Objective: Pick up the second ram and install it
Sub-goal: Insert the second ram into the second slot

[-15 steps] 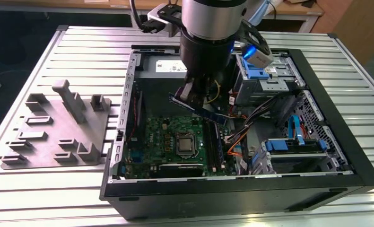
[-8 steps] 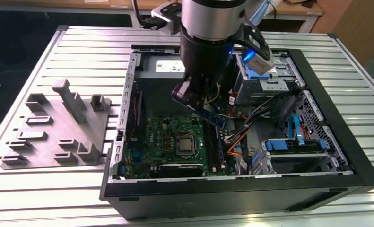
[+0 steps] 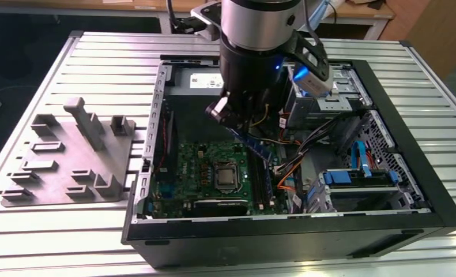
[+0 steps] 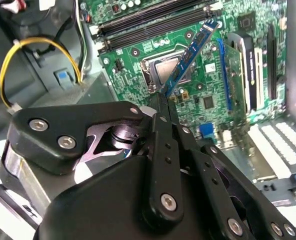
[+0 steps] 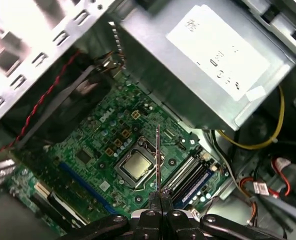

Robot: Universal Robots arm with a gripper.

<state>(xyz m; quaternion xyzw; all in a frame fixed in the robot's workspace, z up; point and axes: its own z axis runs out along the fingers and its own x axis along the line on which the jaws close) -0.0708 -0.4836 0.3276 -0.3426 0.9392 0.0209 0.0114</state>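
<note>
Second ram [image 4: 190, 55] is pinched at one end by the claw [image 4: 164, 97], whose two black fingers are clenched tight on it. In the second wrist view we see the dark blue-green stick reaching out from the fingertips at a slant, with its row of small chips facing us. In the first wrist view it shows edge-on as a thin line [image 5: 158, 160] rising from the claw [image 5: 159, 192].

We see the ram held in the air over the green motherboard [image 5: 98, 130], above the edge of the square processor socket [image 5: 135, 166]. It is near the long black memory slots [image 5: 190, 175] but apart from them and not seated in any.

In the exterior view the arm reaches down into the open computer case [image 3: 289, 222], which lies on its side on the ribbed metal counter [image 3: 59, 231]. A grey fixture plate [image 3: 66, 161] rests on the counter at the exterior view's left, just beside the case. We also see a yellow cable [image 4: 38, 45] looping near the grey power supply box [image 5: 203, 65].
</note>
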